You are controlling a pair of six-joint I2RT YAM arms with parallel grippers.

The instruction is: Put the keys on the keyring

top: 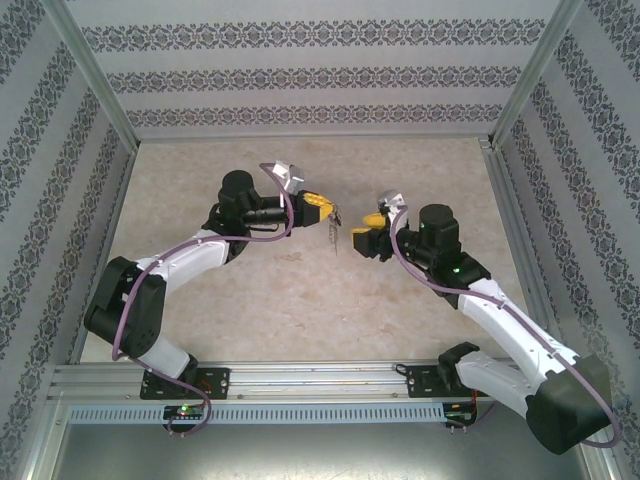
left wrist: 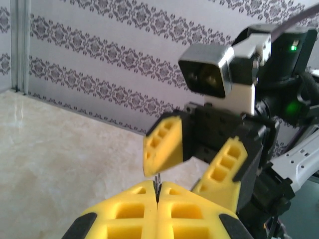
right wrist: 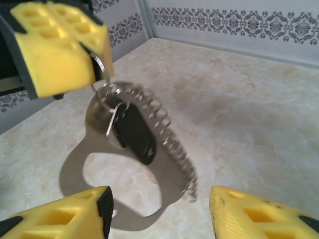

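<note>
My left gripper [top: 322, 206] reaches in from the left over the middle of the table [top: 300, 300]. Its jaws are pressed together on the top of the keyring [top: 333, 233], which hangs straight down from them, clear of the surface. In my left wrist view the two yellow fingers of that gripper [left wrist: 157, 188] meet edge to edge, with only a thin sliver of metal poking up out of the seam.

My right gripper [top: 358, 236] faces it from the right, just beside the hanging loop. Its jaws stand apart and hold nothing. From the left wrist I see it head-on [left wrist: 192, 159], one finger high on the left and the other lower on the right.

From the right wrist the keyring [right wrist: 72, 167] is a grey oval loop dangling below the left gripper [right wrist: 92, 52]. The key [right wrist: 137, 134] hangs near the top of the loop, its black head lying against the grey metal with a short silver part beside it. The chain [right wrist: 167, 132] runs down the loop's right side. The loop's lower end hangs just short of the fingers of my right gripper [right wrist: 159, 211]; it touches neither one.
</note>
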